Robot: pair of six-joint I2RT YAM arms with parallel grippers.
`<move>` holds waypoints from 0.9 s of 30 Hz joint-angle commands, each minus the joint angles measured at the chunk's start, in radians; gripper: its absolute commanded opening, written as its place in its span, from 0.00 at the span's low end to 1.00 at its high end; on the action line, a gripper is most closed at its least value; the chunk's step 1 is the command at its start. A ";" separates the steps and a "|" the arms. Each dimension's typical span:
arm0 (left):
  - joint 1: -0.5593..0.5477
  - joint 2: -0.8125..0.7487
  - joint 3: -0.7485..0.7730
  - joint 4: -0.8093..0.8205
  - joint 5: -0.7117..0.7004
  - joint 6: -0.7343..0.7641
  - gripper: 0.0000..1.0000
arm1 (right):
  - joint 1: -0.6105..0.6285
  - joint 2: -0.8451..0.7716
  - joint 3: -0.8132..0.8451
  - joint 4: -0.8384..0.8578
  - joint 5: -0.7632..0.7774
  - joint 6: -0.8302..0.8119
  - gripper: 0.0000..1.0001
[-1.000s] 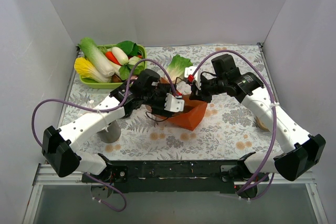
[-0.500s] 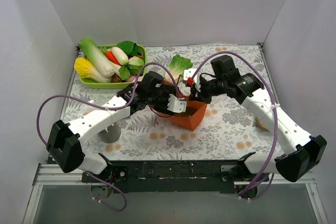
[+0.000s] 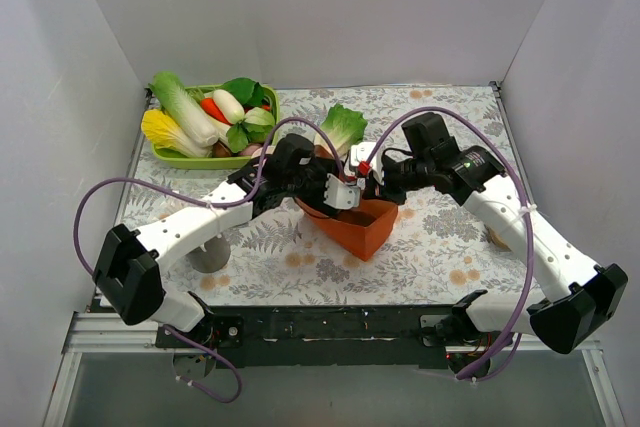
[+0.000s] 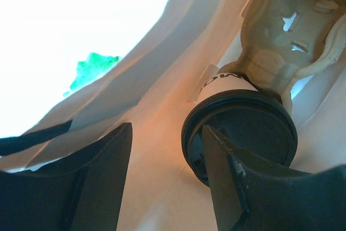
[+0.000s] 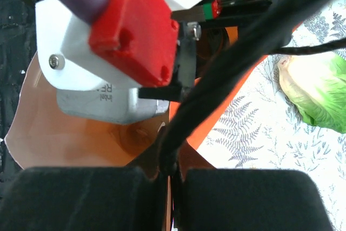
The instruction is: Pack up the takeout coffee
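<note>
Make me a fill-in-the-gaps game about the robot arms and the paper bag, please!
The coffee cup has a ___ lid.
The cup lies inside the ___ bag.
The right pincer is shut on the bag's edge, while the left pincer is ___.
The vegetables sit in a ___ tray.
Missing words: black, orange, open, green.
</note>
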 commanded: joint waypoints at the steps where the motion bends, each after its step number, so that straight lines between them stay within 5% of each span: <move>1: 0.001 0.022 -0.019 0.087 -0.023 -0.022 0.53 | 0.010 -0.029 -0.008 -0.018 -0.029 -0.026 0.01; 10: 0.001 0.093 -0.041 0.205 -0.067 -0.122 0.53 | 0.008 -0.059 -0.049 0.005 -0.035 -0.024 0.01; 18: 0.000 0.070 -0.056 0.149 -0.066 -0.129 0.55 | 0.010 -0.084 -0.084 0.033 -0.022 -0.018 0.01; 27: 0.001 -0.051 -0.081 0.213 -0.081 -0.241 0.85 | 0.010 -0.096 -0.117 0.073 0.035 0.006 0.01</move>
